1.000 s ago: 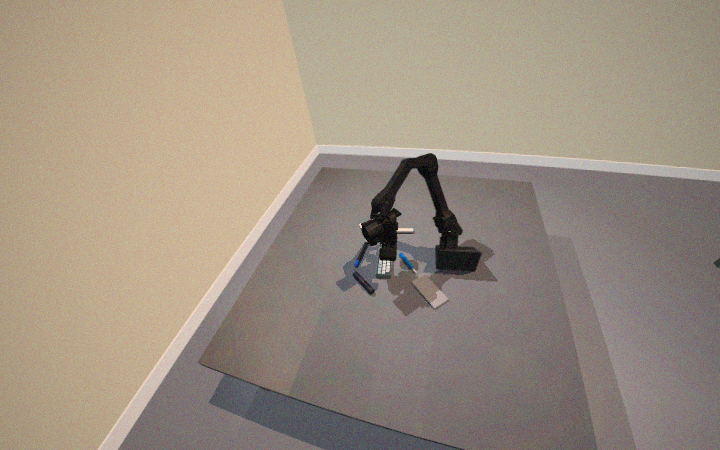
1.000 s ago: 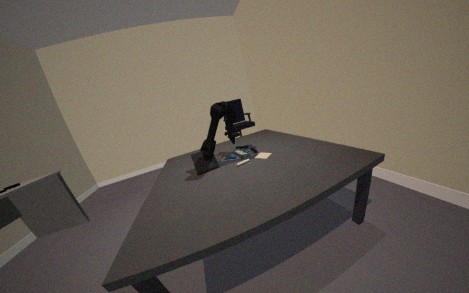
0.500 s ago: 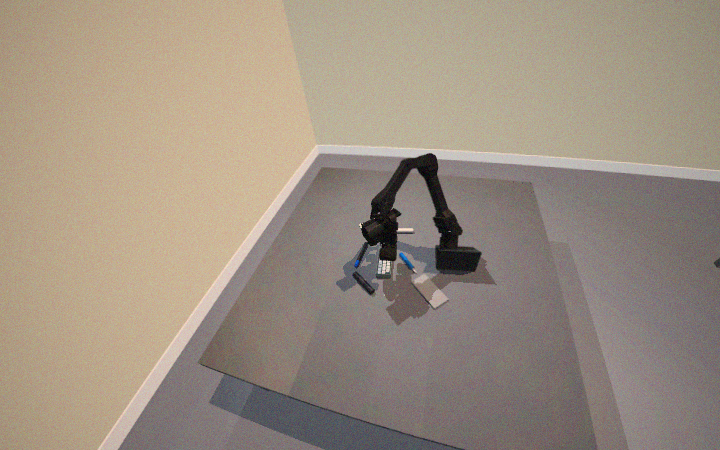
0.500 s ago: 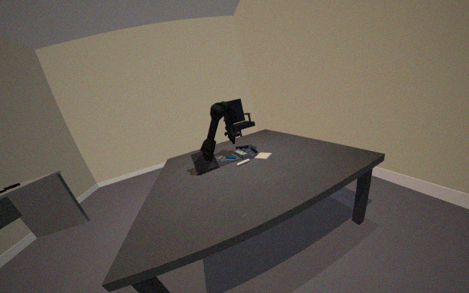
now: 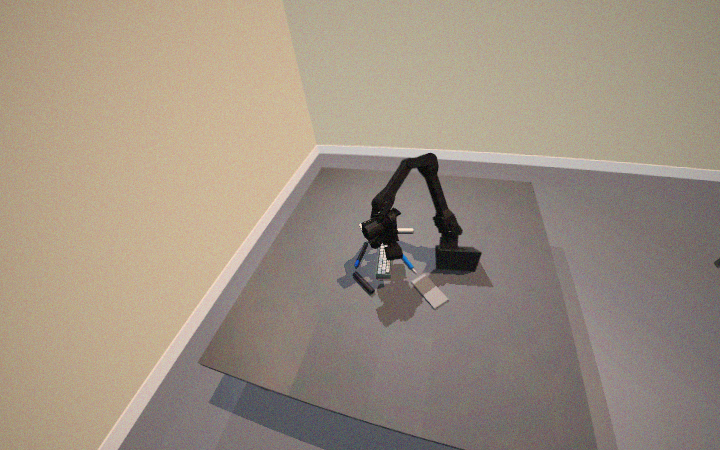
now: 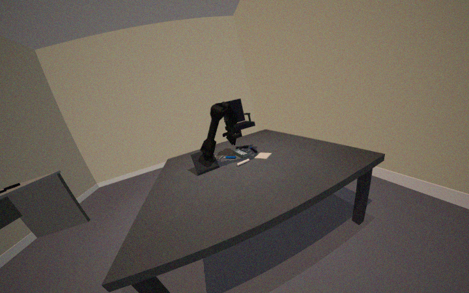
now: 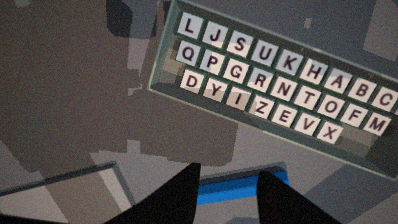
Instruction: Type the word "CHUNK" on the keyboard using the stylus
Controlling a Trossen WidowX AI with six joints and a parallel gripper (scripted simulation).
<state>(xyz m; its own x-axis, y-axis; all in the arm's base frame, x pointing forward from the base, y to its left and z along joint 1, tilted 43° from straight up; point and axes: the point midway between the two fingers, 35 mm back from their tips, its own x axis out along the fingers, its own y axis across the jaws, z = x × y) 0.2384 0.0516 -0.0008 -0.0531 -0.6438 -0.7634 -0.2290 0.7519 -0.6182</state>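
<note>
The small keyboard lies on the desk, with white letter keys in three rows in a green frame. A blue stylus lies flat on the desk beside the keyboard's bottom row. My gripper hangs above the desk, over the stylus. Its dark fingers stand partly apart with nothing between them. The stylus shows through the gap, below the fingertips.
A second blue pen lies on the keyboard's other side. A black cylinder, a white cylinder and a pale notepad lie around. The arm's base stands close by.
</note>
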